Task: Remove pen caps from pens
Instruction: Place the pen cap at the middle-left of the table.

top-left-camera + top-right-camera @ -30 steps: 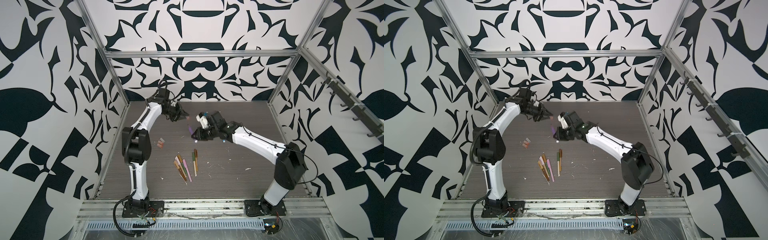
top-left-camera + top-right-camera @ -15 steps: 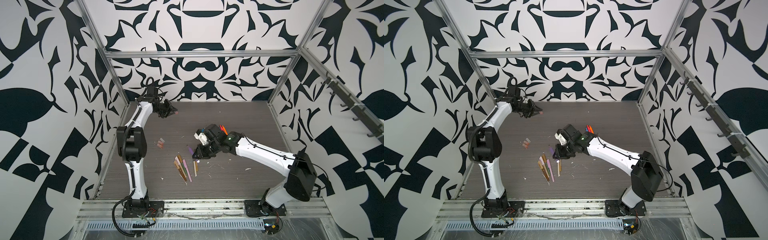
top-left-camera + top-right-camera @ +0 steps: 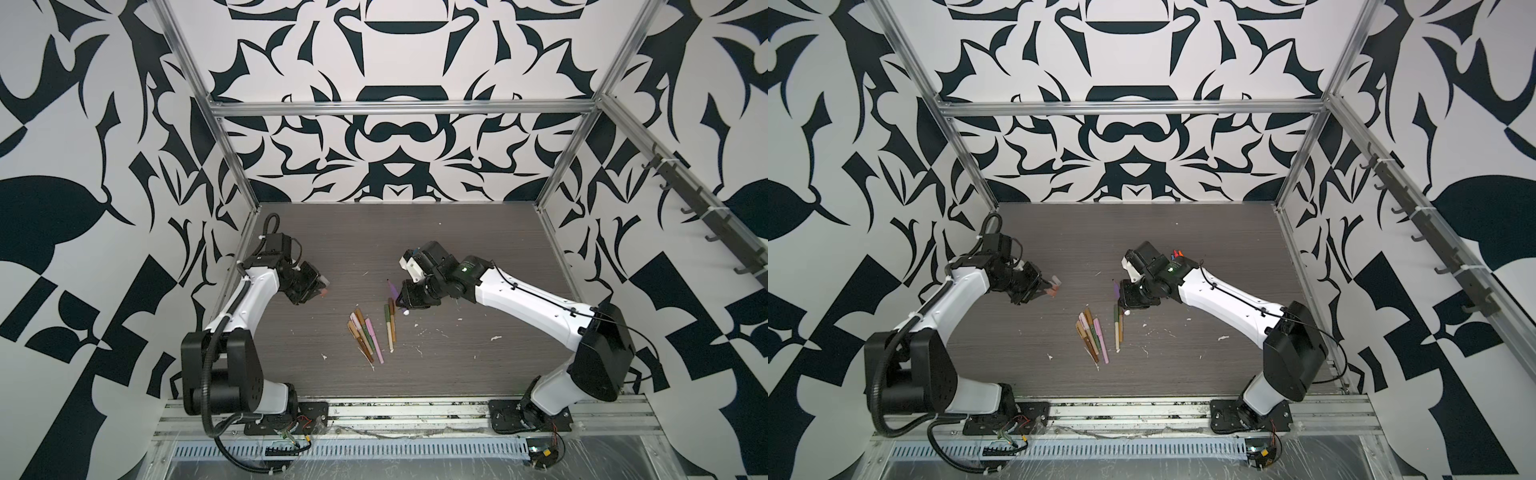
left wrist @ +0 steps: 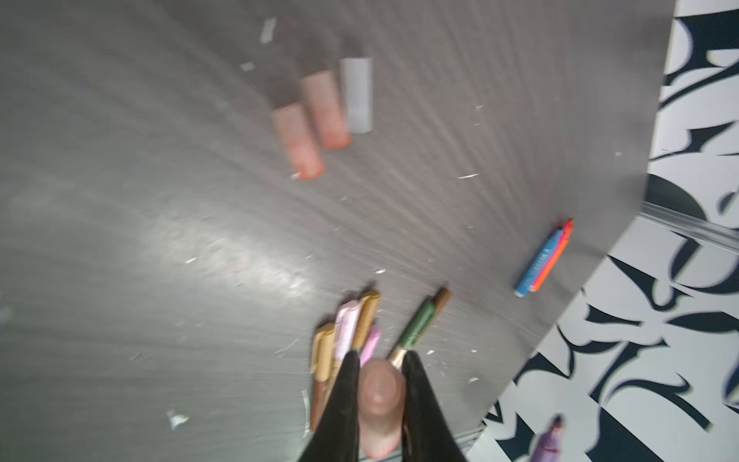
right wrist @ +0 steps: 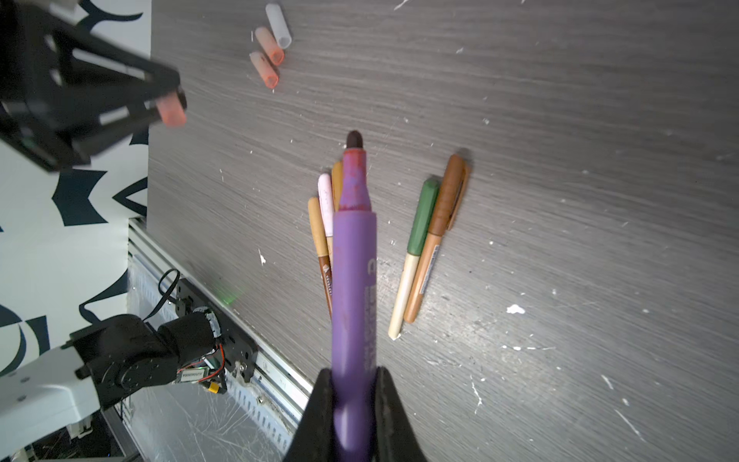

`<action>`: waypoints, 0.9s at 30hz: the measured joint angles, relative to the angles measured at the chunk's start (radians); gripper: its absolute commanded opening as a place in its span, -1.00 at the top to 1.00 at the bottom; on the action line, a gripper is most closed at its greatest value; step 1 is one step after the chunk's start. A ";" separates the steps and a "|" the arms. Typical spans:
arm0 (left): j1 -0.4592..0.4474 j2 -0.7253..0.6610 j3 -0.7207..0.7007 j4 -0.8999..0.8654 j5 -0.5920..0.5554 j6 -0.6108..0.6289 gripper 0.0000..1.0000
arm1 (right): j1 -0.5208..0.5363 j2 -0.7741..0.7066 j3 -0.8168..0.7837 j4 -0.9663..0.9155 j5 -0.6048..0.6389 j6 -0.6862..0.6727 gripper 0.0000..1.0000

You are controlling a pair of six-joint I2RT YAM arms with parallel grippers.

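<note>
My left gripper (image 4: 378, 360) is shut on a pale pink pen cap (image 4: 380, 400), held over the table's left side, as both top views show (image 3: 322, 291) (image 3: 1052, 289). Three loose pen caps (image 4: 324, 110), two salmon and one grey-white, lie side by side on the table beneath it. My right gripper (image 5: 354, 376) is shut on the barrel of an uncapped purple pen (image 5: 354, 260), its dark tip pointing toward the back of the table. Several capped pens (image 3: 365, 334) lie in a fan at mid-table, with a green one (image 5: 422, 216) and a brown one (image 5: 444, 224) beside them.
Blue, red and orange pens (image 4: 544, 260) lie together toward the back right, partly hidden behind the right arm in a top view (image 3: 1177, 252). White flecks (image 3: 494, 338) dot the dark wood tabletop. Patterned walls and metal rails (image 3: 546, 232) enclose it.
The two grippers have drawn apart. The left one swung left and then toward its base with the pink cap. The right one came toward its base with the purple pen, then held still.
</note>
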 measured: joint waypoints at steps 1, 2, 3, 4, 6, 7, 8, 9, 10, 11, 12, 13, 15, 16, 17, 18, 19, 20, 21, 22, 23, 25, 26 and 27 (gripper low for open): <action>0.005 -0.011 -0.019 -0.002 -0.011 -0.002 1.00 | -0.002 0.011 0.018 -0.007 0.001 -0.004 1.00; 0.010 -0.014 -0.033 -0.002 -0.021 -0.002 1.00 | -0.003 0.022 0.033 -0.012 0.001 -0.008 1.00; 0.016 -0.014 -0.047 -0.002 -0.028 -0.002 1.00 | -0.003 0.037 0.052 -0.020 0.001 -0.013 1.00; 0.020 -0.012 -0.060 -0.002 -0.035 -0.002 1.00 | -0.003 0.051 0.068 -0.024 0.001 -0.017 1.00; 0.027 -0.004 -0.079 -0.002 -0.044 -0.001 1.00 | -0.003 0.069 0.084 -0.028 0.000 -0.023 1.00; 0.030 0.000 -0.088 -0.001 -0.048 -0.001 1.00 | -0.003 0.074 0.085 -0.030 0.000 -0.026 1.00; 0.033 0.002 -0.097 0.002 -0.051 -0.002 1.00 | -0.003 0.076 0.085 -0.035 0.000 -0.027 1.00; 0.037 0.003 -0.108 0.011 -0.053 -0.003 1.00 | -0.003 0.076 0.085 -0.043 0.001 -0.030 1.00; 0.041 0.004 -0.121 0.022 -0.054 -0.005 1.00 | -0.003 0.076 0.085 -0.050 0.000 -0.031 1.00; 0.044 0.006 -0.130 0.030 -0.054 -0.008 1.00 | -0.003 0.076 0.085 -0.054 0.000 -0.034 1.00; 0.048 0.011 -0.137 0.041 -0.054 -0.011 1.00 | -0.003 0.076 0.085 -0.058 0.000 -0.036 1.00; 0.053 0.021 -0.141 0.053 -0.054 -0.014 1.00 | -0.003 0.076 0.085 -0.062 0.000 -0.037 1.00; 0.060 0.048 -0.142 0.079 -0.054 -0.018 1.00 | -0.003 0.076 0.085 -0.069 0.000 -0.039 1.00; 0.063 0.064 -0.142 0.093 -0.054 -0.019 1.00 | -0.003 0.076 0.085 -0.071 0.001 -0.040 1.00; 0.066 0.081 -0.142 0.106 -0.054 -0.019 0.98 | -0.003 0.074 0.085 -0.072 0.001 -0.040 1.00; 0.069 0.098 -0.142 0.118 -0.055 -0.019 0.96 | -0.003 0.074 0.085 -0.074 0.001 -0.041 1.00; 0.074 0.118 -0.142 0.130 -0.055 -0.019 0.94 | -0.003 0.071 0.085 -0.074 0.001 -0.041 1.00; 0.079 0.135 -0.142 0.142 -0.055 -0.018 0.92 | -0.003 0.068 0.085 -0.075 0.002 -0.042 1.00; 0.082 0.151 -0.141 0.151 -0.055 -0.018 0.91 | -0.003 0.065 0.085 -0.077 0.003 -0.042 1.00; 0.086 0.170 -0.138 0.159 -0.055 -0.018 0.90 | -0.003 0.061 0.085 -0.078 0.003 -0.043 1.00; 0.089 0.188 -0.134 0.166 -0.054 -0.018 0.88 | -0.003 0.056 0.085 -0.079 0.005 -0.044 1.00; 0.091 0.218 -0.122 0.180 -0.053 -0.017 0.82 | -0.003 0.050 0.085 -0.081 0.005 -0.045 1.00; 0.091 0.231 -0.115 0.188 -0.050 -0.017 0.77 | -0.003 0.047 0.085 -0.081 0.006 -0.046 1.00; 0.092 0.241 -0.109 0.195 -0.046 -0.018 0.73 | -0.003 0.045 0.085 -0.081 0.006 -0.048 1.00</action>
